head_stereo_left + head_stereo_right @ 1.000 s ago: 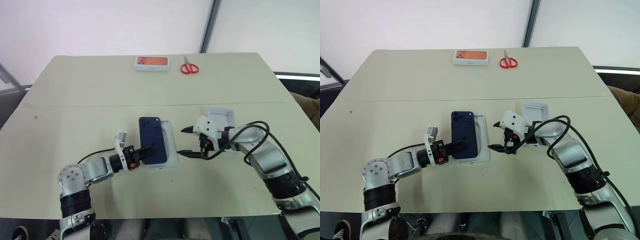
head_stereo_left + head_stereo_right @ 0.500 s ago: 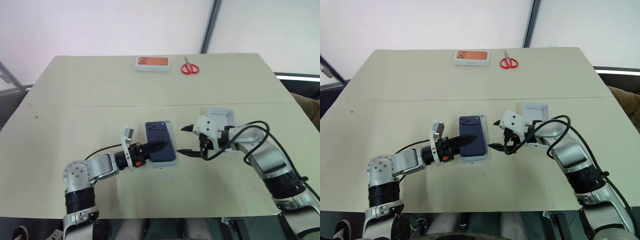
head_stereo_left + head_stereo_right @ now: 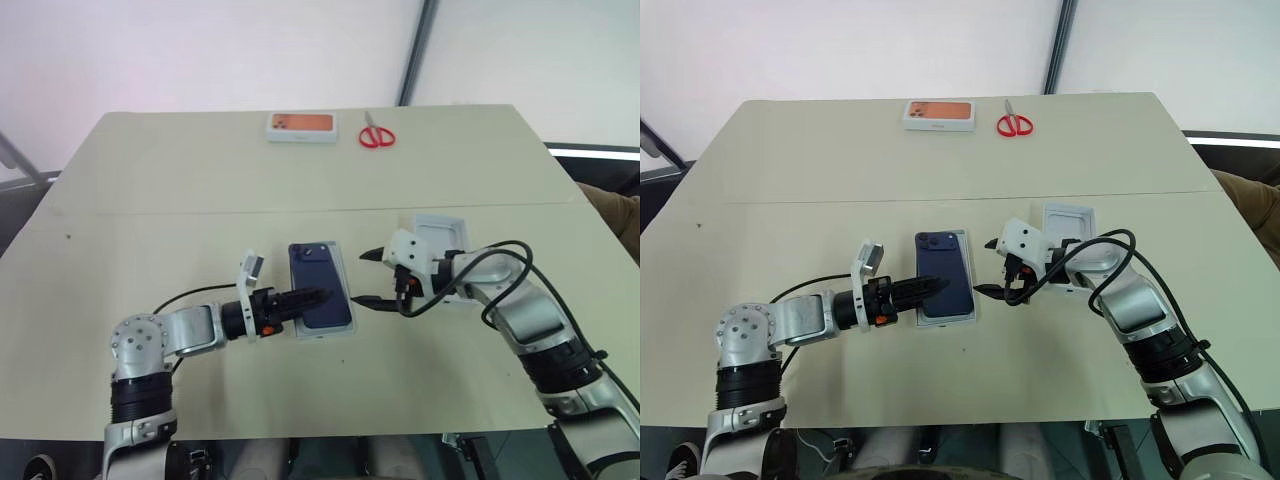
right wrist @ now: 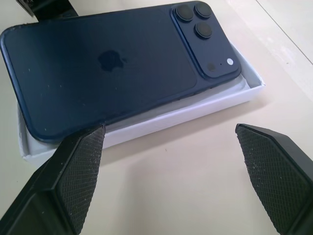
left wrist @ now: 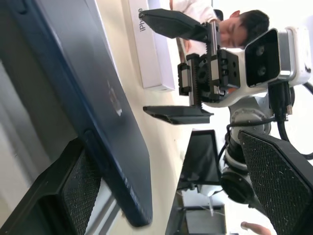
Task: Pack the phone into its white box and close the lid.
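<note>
A: Phone (image 3: 320, 298) position?
B: Back up, lying in the box (image 3: 345, 296) mid-table (image 3: 180, 190), camera cluster at the far end. One long edge sits over the rim; can't tell if it's fully seated.
A: Left tool (image 3: 312, 298)?
B: Fingers spread wide, holding nothing, straddling the phone's near corner.
A: Right tool (image 3: 368, 278)?
B: Wide as well, empty, just beside the box's right side.
A: Lid (image 3: 443, 236)?
B: On the table behind the right arm, inside up. Scissors (image 3: 376, 134) and an orange-topped box (image 3: 301, 126) at the far edge.
</note>
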`<state>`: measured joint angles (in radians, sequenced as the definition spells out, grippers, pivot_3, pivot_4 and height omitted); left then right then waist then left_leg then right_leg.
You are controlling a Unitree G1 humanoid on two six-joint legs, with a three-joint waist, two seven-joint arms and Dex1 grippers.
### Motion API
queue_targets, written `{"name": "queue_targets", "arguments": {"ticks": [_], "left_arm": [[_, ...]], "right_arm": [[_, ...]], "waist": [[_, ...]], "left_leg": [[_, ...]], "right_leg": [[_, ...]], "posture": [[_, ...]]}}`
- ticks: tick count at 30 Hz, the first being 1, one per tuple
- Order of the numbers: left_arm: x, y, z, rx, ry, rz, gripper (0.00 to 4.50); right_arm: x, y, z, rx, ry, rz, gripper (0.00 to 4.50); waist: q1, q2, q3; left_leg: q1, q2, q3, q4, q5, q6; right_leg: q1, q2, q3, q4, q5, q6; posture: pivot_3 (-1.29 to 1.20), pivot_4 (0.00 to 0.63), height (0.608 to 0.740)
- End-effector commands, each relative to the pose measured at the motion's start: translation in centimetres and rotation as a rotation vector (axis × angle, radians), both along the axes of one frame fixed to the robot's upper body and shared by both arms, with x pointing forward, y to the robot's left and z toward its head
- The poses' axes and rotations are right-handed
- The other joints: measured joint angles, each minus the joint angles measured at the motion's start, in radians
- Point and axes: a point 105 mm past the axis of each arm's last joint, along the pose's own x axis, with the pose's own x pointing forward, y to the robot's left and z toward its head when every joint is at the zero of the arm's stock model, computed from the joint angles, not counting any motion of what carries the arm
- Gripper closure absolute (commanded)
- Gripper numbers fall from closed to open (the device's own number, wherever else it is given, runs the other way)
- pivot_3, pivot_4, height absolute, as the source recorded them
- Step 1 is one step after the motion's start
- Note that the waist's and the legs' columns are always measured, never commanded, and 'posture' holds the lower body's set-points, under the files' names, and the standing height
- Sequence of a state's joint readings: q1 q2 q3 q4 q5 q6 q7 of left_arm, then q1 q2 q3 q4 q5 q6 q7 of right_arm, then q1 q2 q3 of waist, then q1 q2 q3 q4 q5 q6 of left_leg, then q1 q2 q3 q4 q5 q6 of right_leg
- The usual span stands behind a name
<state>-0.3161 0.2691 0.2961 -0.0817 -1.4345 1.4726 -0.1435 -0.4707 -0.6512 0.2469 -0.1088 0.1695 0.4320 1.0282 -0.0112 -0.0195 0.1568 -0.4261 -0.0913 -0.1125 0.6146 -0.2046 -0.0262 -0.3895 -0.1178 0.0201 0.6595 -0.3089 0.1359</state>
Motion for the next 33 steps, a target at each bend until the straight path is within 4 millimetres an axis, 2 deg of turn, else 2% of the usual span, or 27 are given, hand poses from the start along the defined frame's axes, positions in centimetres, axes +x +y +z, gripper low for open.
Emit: {"name": "queue_targets", "arguments": {"ticks": [1, 9, 14, 17, 22, 29, 32, 33], "left_arm": [[0.2, 0.4, 0.9, -0.006, -0.032, 0.006, 0.04], [0.3, 1.3, 1.8, 0.05, -0.083, -0.011, 0.04], [1.7, 2.3, 1.9, 0.059, -0.09, 0.059, 0.04], [2.1, 2.2, 2.0, 0.053, -0.09, 0.071, 0.04], [1.2, 1.6, 2.0, 0.069, -0.105, 0.018, 0.04], [2.1, 3.8, 1.9, 0.124, -0.139, 0.099, 0.04], [2.7, 5.4, 2.1, 0.141, -0.145, 0.154, 0.87], [2.7, 5.7, 2.1, 0.148, -0.148, 0.159, 1.4]], "right_arm": [[0.2, 0.5, 0.9, 0.006, -0.041, 0.022, 0.0], [0.4, 0.7, 0.9, 0.006, -0.045, 0.027, 0.0], [0.4, 0.6, 0.7, 0.0, -0.047, 0.026, 0.0], [0.4, 0.6, 0.7, 0.0, -0.048, 0.026, 0.0], [0.6, 0.7, 0.8, -0.001, -0.052, 0.026, 0.0], [0.5, 0.2, 0.9, -0.003, -0.049, 0.026, 0.0], [0.8, 0.0, 1.1, -0.001, -0.059, 0.007, 0.89], [0.8, -0.1, 1.1, -0.005, -0.061, 0.006, 1.41]], "waist": [[0.0, 0.0, 0.0], [0.0, 0.0, 0.0], [0.001, 0.0, 0.0], [0.001, 0.0, 0.0], [0.0, 0.0, 0.0], [0.0, 0.0, 0.0], [0.0, 0.0, 0.0], [-0.001, 0.0, 0.0]], "left_leg": [[0.0, 0.0, 0.0, 0.0, 0.0, 0.0], [0.0, 0.0, 0.0, 0.0, 0.0, 0.0], [0.0, 0.0, 0.0, 0.0, 0.0, 0.0], [0.0, 0.0, 0.0, 0.0, 0.0, 0.0], [0.0, 0.0, 0.0, 0.0, 0.0, 0.0], [0.0, 0.0, 0.0, -0.001, 0.0, 0.0], [0.0, 0.0, 0.0, -0.001, 0.0, 0.0], [0.0, 0.0, 0.0, -0.001, 0.0, 0.0]], "right_leg": [[0.0, 0.0, 0.0, 0.0, 0.0, 0.0], [0.0, 0.0, 0.0, 0.0, 0.0, 0.0], [0.0, 0.0, 0.0, 0.0, 0.0, 0.0], [0.0, 0.0, 0.0, 0.0, 0.0, 0.0], [0.0, 0.0, 0.0, 0.0, 0.0, 0.0], [-0.001, 0.0, 0.0, 0.0, 0.0, 0.0], [-0.001, 0.0, 0.0, 0.0, 0.0, 0.0], [-0.001, 0.0, 0.0, 0.0, 0.0, 0.0]], "posture": [[0.0, 0.15, 0.74], [0.0, 0.15, 0.74], [0.0, 0.15, 0.74], [0.0, 0.15, 0.74], [0.0, 0.15, 0.74], [0.0, 0.15, 0.74], [0.0, 0.15, 0.74], [0.0, 0.15, 0.74]]}}
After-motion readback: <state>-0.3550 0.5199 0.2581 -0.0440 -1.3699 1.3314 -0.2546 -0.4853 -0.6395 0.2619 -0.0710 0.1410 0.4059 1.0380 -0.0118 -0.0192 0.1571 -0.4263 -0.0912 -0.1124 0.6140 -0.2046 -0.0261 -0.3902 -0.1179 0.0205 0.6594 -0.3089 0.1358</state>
